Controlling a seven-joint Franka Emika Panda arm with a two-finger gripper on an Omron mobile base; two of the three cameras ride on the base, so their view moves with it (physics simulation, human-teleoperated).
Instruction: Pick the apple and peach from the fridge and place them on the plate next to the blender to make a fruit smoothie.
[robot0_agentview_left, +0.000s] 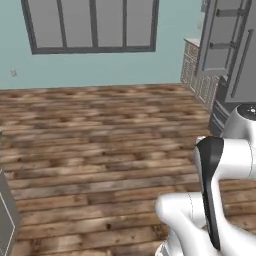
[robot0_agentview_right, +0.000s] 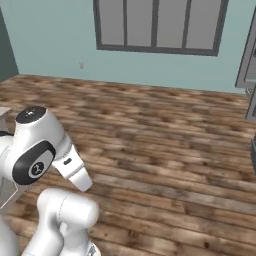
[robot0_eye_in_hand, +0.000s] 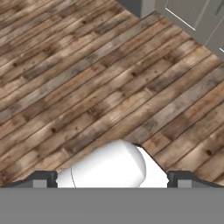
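1. Left base view: the fridge (robot0_agentview_left: 235, 55) stood at the upper right of the frame, grey, beyond bare wooden floor (robot0_agentview_left: 100, 150); a window (robot0_agentview_left: 92, 25) filled the upper wall.
2. Right base view: the arm rose at lower left over the same floor.
3. Hand view: the gripper (robot0_eye_in_hand: 112, 179) sat at the bottom edge, fingers (robot0_eye_in_hand: 43, 178) spread wide and released, grasping nothing.

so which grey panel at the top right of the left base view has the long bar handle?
The rightmost grey panel, at the picture's edge; the neighbouring panel carries short horizontal rails instead.
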